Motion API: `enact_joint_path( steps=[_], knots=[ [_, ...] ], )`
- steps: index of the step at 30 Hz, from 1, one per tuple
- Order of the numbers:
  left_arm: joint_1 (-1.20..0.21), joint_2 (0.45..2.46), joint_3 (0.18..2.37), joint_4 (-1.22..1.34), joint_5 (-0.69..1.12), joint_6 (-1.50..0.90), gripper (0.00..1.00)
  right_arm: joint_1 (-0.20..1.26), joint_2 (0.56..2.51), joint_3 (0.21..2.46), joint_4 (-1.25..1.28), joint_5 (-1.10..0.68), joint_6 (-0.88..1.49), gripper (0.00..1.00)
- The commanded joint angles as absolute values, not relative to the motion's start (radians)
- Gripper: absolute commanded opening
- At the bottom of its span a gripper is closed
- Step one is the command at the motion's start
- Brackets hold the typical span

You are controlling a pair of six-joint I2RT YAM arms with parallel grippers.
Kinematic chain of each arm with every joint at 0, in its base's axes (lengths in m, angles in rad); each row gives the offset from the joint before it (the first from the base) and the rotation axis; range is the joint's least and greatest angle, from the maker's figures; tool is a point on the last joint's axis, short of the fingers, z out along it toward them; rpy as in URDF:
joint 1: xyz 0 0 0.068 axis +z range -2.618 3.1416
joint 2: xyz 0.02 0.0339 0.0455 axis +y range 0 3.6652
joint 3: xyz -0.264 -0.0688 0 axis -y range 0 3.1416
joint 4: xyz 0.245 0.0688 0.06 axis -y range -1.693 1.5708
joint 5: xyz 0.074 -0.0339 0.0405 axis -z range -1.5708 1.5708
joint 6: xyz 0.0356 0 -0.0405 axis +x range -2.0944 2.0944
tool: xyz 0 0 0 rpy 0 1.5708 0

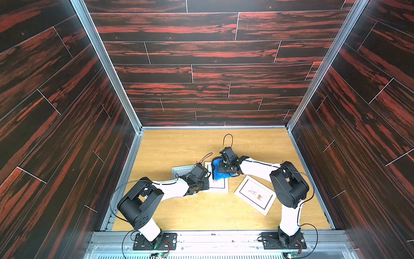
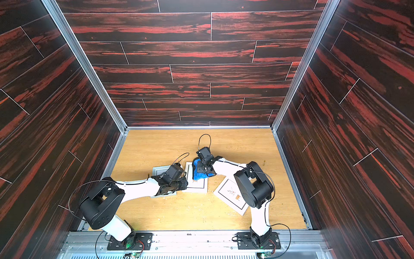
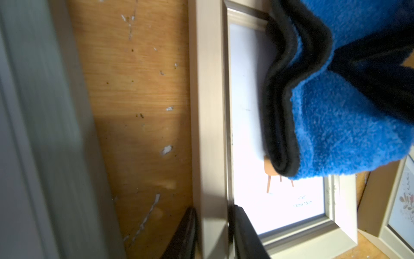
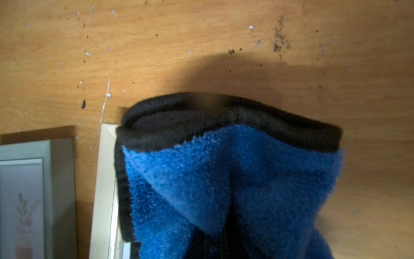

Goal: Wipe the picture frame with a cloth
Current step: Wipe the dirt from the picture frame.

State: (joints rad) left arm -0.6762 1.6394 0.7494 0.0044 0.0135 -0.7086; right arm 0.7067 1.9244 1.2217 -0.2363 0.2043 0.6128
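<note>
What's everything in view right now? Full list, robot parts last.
left frame: 1, grey-green, flat under the left arm
middle frame: 1, white, flat at centre
right frame: 1, white, flat, turned at an angle
cloth: 1, blue with black trim, bunched on middle frame's far end
table: 1, light wood, speckled
walls: 3, dark red woodgrain, around table
left end effector: 1, black, clamping middle frame's side rail
right end effector: 1, black, shut on cloth
</note>
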Motion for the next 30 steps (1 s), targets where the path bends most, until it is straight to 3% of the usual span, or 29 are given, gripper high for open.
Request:
enact_joint_path(
  steps=[1,6,15,24,30],
  knots=[
    [-0.672,1.676,0.726,-0.051,-0.013,-0.731,0.16,0.780,1.845,1.089,-0.343,0.232,0.630,0.00],
    [-0.670,1.664,0.700,-0.031,-0.002,-0.740,0.16,0.835,1.746,0.912,-0.314,0.183,0.723,0.00],
    [-0.670,1.651,0.680,-0.013,0.029,-0.750,0.15,0.697,1.995,1.289,-0.367,0.268,0.629,0.00],
    [-0.669,1.631,0.663,0.005,0.009,-0.764,0.15,0.833,1.774,0.964,-0.355,0.243,0.699,0.00],
    [-0.670,1.620,0.656,-0.016,0.011,-0.743,0.15,0.722,1.939,1.170,-0.330,0.284,0.642,0.00]
  ],
)
